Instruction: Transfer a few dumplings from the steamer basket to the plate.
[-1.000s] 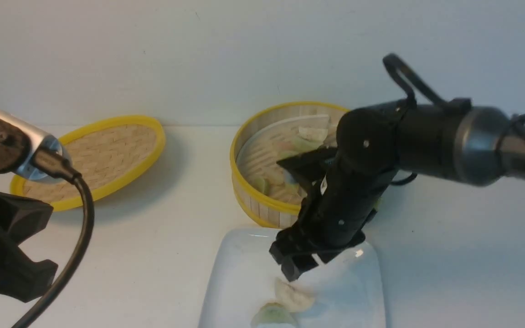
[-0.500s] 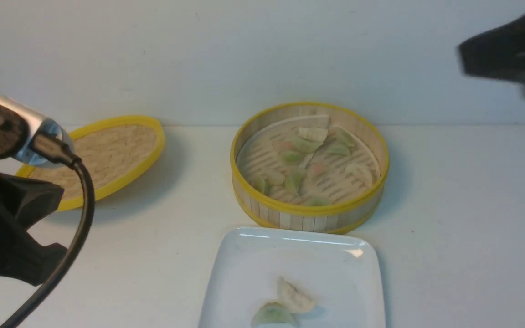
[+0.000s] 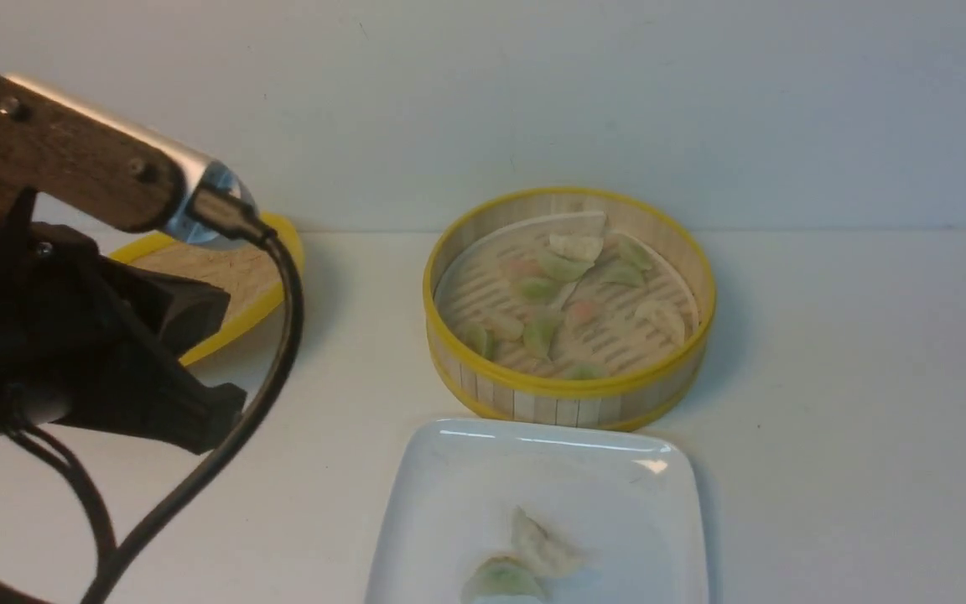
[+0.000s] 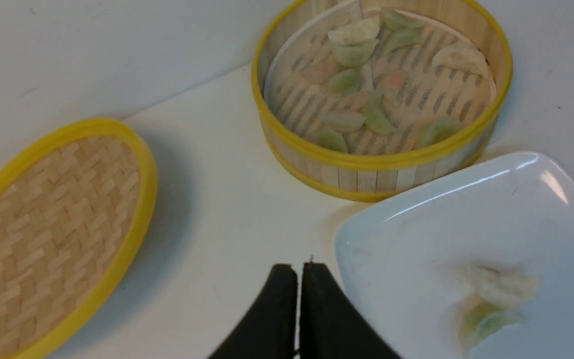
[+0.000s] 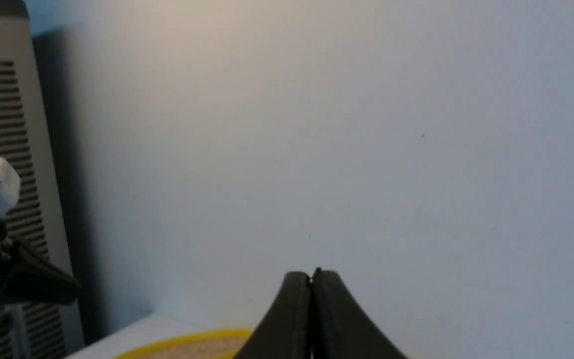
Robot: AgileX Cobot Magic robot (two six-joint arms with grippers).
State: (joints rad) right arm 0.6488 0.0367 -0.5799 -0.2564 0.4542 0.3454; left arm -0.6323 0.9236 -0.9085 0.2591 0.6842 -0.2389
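My left jaws are pressed together and hold nothing. In the left wrist view their tips hang over the bare surface (image 4: 227,209), just beside the left edge of the plate (image 4: 416,219).

The plate is the nearest thing to me, in the middle. Two dumplings lie on its near part, touching each other: a cream one (image 3: 543,549) and a green one (image 3: 500,580) in front of it. The rest of the plate is bare.

Just beyond the plate's far edge stands the basket (image 3: 567,403). From my left jaws it lies ahead and to the right. About ten dumplings are scattered across its slatted floor. The one closest to my left jaws is a green dumpling (image 3: 476,340) against the basket's near left wall. A second green one (image 3: 542,331) lies beside it, nearer the middle, with its long axis running roughly from near to far. I judge that jaws closing across that axis, from left and right, would suit it.

Off to the far left, well apart from the basket, the lid (image 4: 53,234) lies tilted.

My right jaws are also closed and empty. Their camera faces mostly blank wall, and they are outside the front view. I judge that my left arm (image 3: 97,369) is the nearer one for the next pick.
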